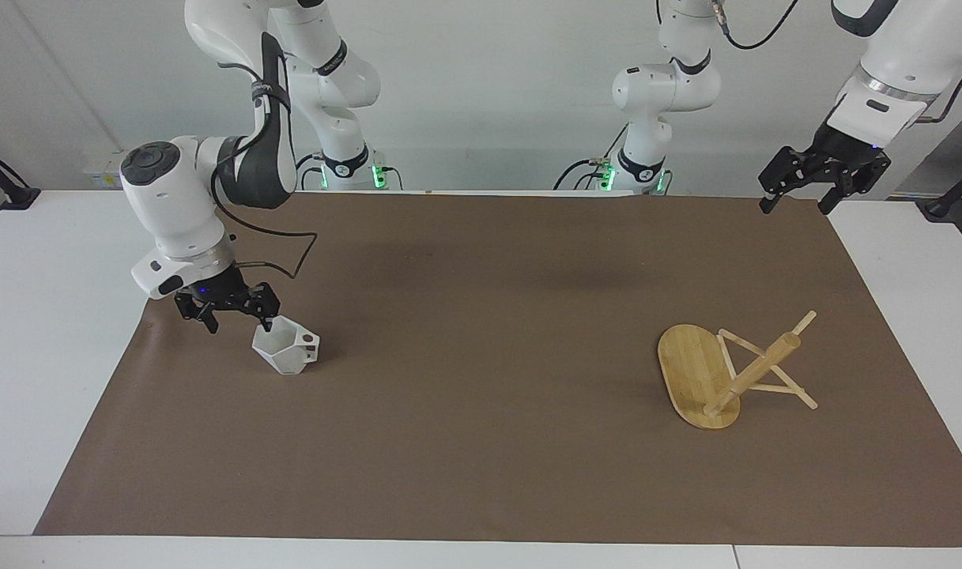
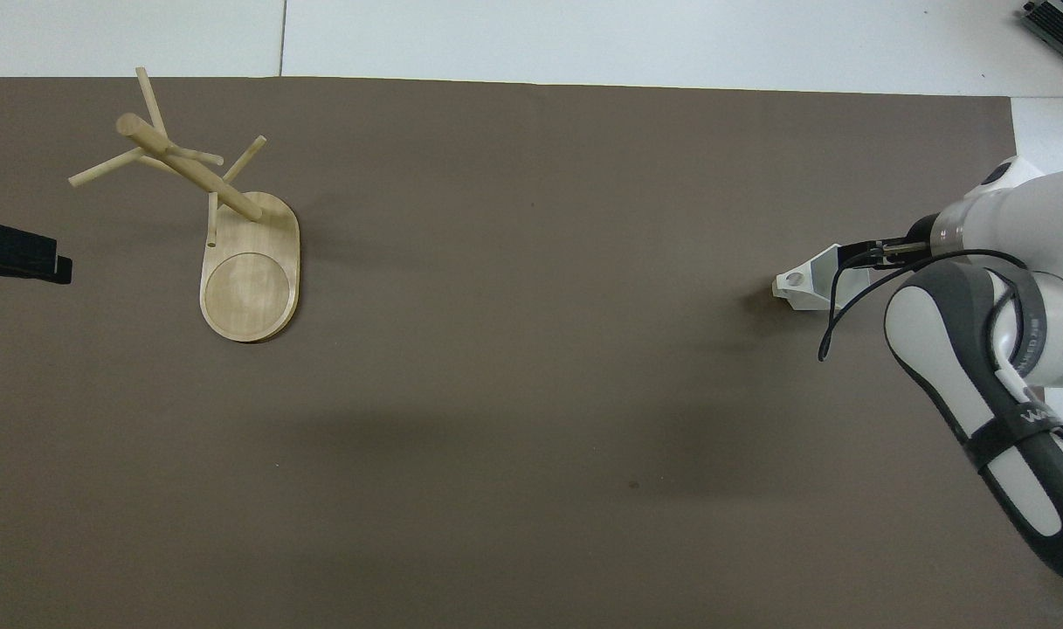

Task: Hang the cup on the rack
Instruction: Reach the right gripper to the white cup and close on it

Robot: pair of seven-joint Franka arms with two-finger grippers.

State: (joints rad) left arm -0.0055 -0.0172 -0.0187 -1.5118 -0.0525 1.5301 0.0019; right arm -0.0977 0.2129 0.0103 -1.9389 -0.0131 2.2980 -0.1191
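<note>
Barely begun, the task stood thus: the cup sat on the desk at the frame's left, the right pincer open at its rim, gripping nothing. The rack stood empty at the right; the left pincer waited open in the upper right.

Overhead, the right arm hides a small part of the cup.
</note>
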